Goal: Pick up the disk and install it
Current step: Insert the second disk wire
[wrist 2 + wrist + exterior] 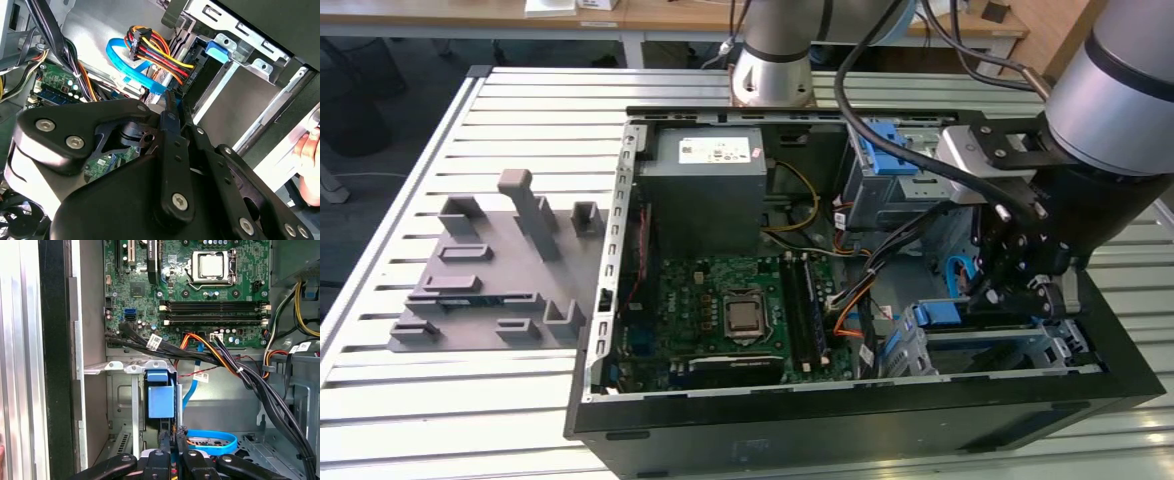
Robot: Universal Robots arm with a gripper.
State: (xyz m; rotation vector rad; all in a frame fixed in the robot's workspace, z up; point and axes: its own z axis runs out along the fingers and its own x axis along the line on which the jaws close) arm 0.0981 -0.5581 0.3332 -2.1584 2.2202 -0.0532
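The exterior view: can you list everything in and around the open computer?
table: one, pale slatted metal, under everything
computer case: one, black, open on the table
plastic fixture: one, grey, on the table at the exterior view's left of the case
motherboard: one, green, flat inside the case
power supply box: one, grey with a white sticker, beside the motherboard
upper cage: one, silver with a blue latch
lower cage: one, silver, holding a blue plastic part; I cannot tell if that is the disk
wire bundle: orange, red, yellow, black
flat cable: blue, looped
person's hand: one, at the table edge
arm: one, grey
gripper: one, black, inside the case by the lower cage
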